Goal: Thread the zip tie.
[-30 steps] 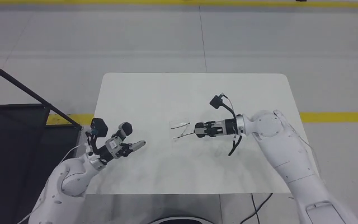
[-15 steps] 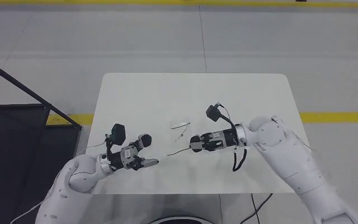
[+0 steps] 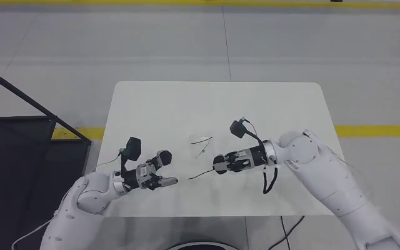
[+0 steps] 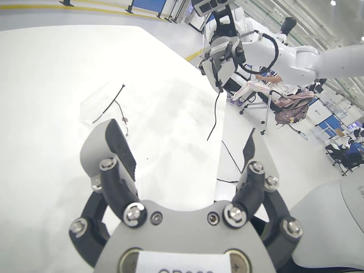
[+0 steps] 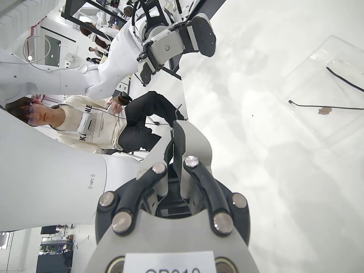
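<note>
Now the right gripper [image 3: 215, 164] is clamped on one end of the zip tie [image 3: 201, 173], above the table [image 3: 281, 112] toward its near edge. The tie's free tail points at the wide-open, empty left gripper [image 3: 166, 169], not touching it.

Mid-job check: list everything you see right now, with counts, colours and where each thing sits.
held zip tie: one, black, hanging free above the table from the right claw
loose zip ties: two, black, lying at the clear sheet
brown scrap: one, small, on one loose tie
clear sheet: one, transparent, flat, mid-table
table: one, white
left claw: open, empty, over the table's near edge, facing the right claw
right claw: shut on the held zip tie
</note>
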`<state>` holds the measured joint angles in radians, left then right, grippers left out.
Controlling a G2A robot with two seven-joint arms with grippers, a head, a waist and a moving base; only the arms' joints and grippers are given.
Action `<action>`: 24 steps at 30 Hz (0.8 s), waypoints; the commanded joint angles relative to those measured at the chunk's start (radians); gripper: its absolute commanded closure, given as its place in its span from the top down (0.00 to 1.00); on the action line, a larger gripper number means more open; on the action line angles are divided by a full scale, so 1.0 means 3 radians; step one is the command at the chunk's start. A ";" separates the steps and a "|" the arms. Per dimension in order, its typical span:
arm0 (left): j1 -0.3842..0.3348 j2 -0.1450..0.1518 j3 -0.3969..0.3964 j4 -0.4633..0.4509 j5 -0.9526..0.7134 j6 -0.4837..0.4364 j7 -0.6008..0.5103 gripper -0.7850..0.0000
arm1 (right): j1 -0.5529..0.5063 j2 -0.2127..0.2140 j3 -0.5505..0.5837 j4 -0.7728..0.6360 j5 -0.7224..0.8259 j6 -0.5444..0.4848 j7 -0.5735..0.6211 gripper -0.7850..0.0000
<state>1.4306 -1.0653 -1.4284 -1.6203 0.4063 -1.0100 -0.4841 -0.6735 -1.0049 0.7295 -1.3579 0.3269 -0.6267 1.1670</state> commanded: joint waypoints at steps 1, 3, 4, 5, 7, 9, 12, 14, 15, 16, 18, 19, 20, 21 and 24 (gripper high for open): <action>-0.0008 0.0009 0.0082 -0.0002 -0.0171 -0.0008 -0.0044 1.00 | -0.0014 -0.0009 -0.0015 -0.0037 0.0038 0.0022 0.0019 0.00; -0.0044 0.0026 0.0167 0.0026 -0.0412 -0.0008 -0.0139 1.00 | 0.0009 -0.0022 -0.0037 -0.0024 0.0115 0.0026 0.0114 0.00; -0.0072 0.0038 0.0219 0.0045 -0.0549 -0.0008 -0.0221 1.00 | 0.0021 -0.0031 -0.0049 -0.0008 0.0151 0.0045 0.0132 0.00; -0.0116 0.0057 0.0286 0.0079 -0.0754 -0.0008 -0.0345 1.00 | 0.0042 -0.0043 -0.0072 -0.0001 0.0194 0.0070 0.0157 0.00; -0.0192 0.0089 0.0392 0.0133 -0.1095 -0.0008 -0.0592 1.00 | 0.0079 -0.0060 -0.0105 0.0029 0.0236 0.0093 0.0181 0.00; -0.0269 0.0123 0.0461 0.0198 -0.1375 -0.0008 -0.0859 1.00 | 0.0111 -0.0078 -0.0143 0.0054 0.0287 0.0114 0.0202 0.00; -0.0351 0.0159 0.0538 0.0271 -0.1631 -0.0008 -0.1079 1.00 | 0.0157 -0.0100 -0.0176 0.0136 0.0326 0.0121 0.0209 0.00; -0.0408 0.0193 0.0617 0.0314 -0.1644 -0.0008 -0.1079 1.00 | 0.0200 -0.0124 -0.0196 0.0216 0.0337 0.0128 0.0216 0.00; -0.0430 0.0206 0.0643 0.0331 -0.1658 -0.0008 -0.1079 1.00 | 0.0212 -0.0136 -0.0208 0.0232 0.0342 0.0125 0.0213 0.00; -0.0444 0.0214 0.0657 0.0344 -0.1667 -0.0008 -0.1079 0.96 | 0.0220 -0.0142 -0.0215 0.0244 0.0344 0.0124 0.0211 0.00; -0.0478 0.0236 0.0698 0.0370 -0.1687 -0.0008 -0.1079 0.82 | 0.0245 -0.0159 -0.0234 0.0273 0.0339 0.0130 0.0218 0.00; -0.0492 0.0246 0.0720 0.0379 -0.1695 -0.0008 -0.1079 0.73 | 0.0256 -0.0167 -0.0243 0.0286 0.0337 0.0134 0.0222 0.00; -0.0511 0.0260 0.0751 0.0392 -0.1688 -0.0008 -0.1079 0.67 | 0.0269 -0.0176 -0.0251 0.0300 0.0335 0.0140 0.0227 0.00; -0.0520 0.0267 0.0767 0.0397 -0.1688 -0.0008 -0.1079 0.60 | 0.0276 -0.0180 -0.0255 0.0306 0.0331 0.0142 0.0230 0.00; -0.0563 0.0294 0.0838 0.0417 -0.1692 -0.0008 -0.1079 0.55 | 0.0297 -0.0199 -0.0268 0.0334 0.0314 0.0146 0.0234 0.00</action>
<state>1.2651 -0.9791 -1.1832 -1.4966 -0.1008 -1.0123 -0.8078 -0.5856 -1.0632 0.6499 -1.2599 0.4224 -0.5830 1.2370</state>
